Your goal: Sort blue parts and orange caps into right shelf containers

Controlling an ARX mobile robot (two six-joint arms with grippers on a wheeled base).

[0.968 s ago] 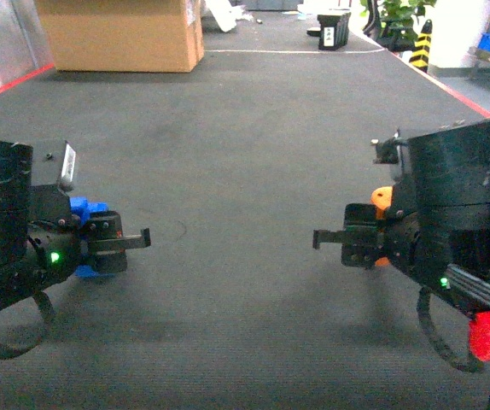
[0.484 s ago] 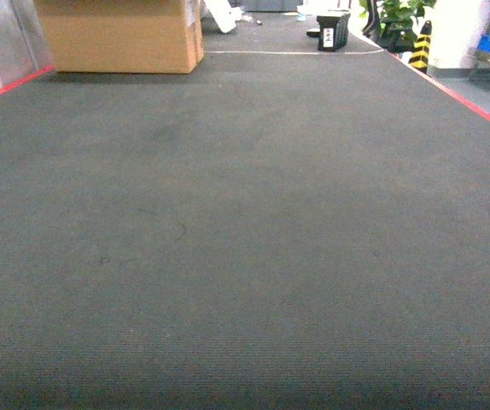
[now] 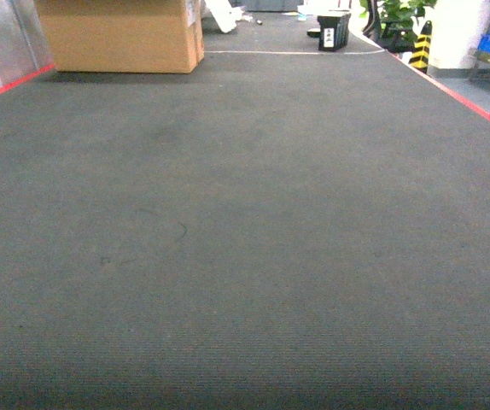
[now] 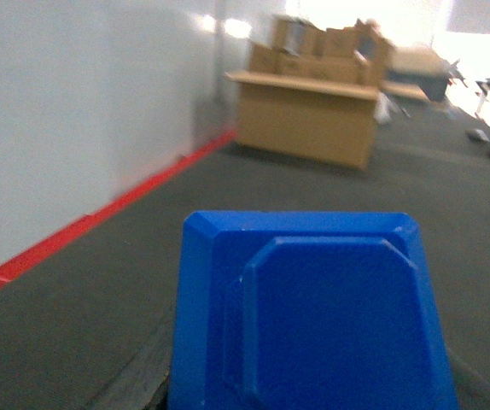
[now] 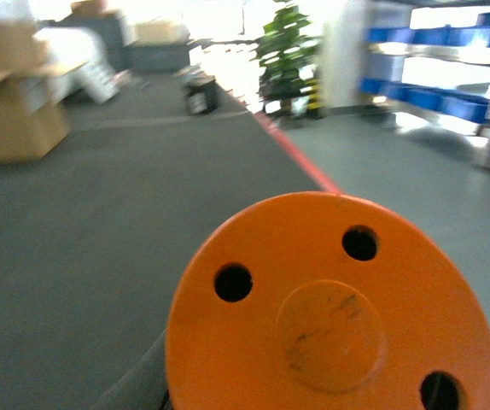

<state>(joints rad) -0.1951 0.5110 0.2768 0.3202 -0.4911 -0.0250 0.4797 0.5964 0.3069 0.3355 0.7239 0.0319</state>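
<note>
- Across the head view: bare grey carpet (image 3: 245, 256), edged by a red floor line (image 3: 450, 85); a brown cardboard box (image 3: 117, 34) stands at the far left. Neither arm shows in this view.
- Left wrist view: a blue part (image 4: 313, 316) fills the lower frame, close under the camera. Moulded plastic with chamfered corners and a raised octagonal panel on its face. It is carried by the left gripper, which clamps it.
- Right wrist view: an orange cap (image 5: 330, 316), a round disc with three small holes and a shallow central boss, equally close under the camera. Carried by the right gripper; it is clamped too.
- Right shelf containers (image 5: 450, 102): bright-blue crates on metal racking, far right of the right wrist view, blurred, well apart from both parts.
- Other fixtures: potted plant (image 5: 283, 51) near the racking; a white wall (image 4: 74, 111) at left.
- Handling judgement: both parts look rigid, light and smooth-skinned, so somewhat slippery. Take the blue part across its flat side walls, and the cap across its rim, not its face.
- Step judged: transit towards the shelf, with neither part yet deposited.
</note>
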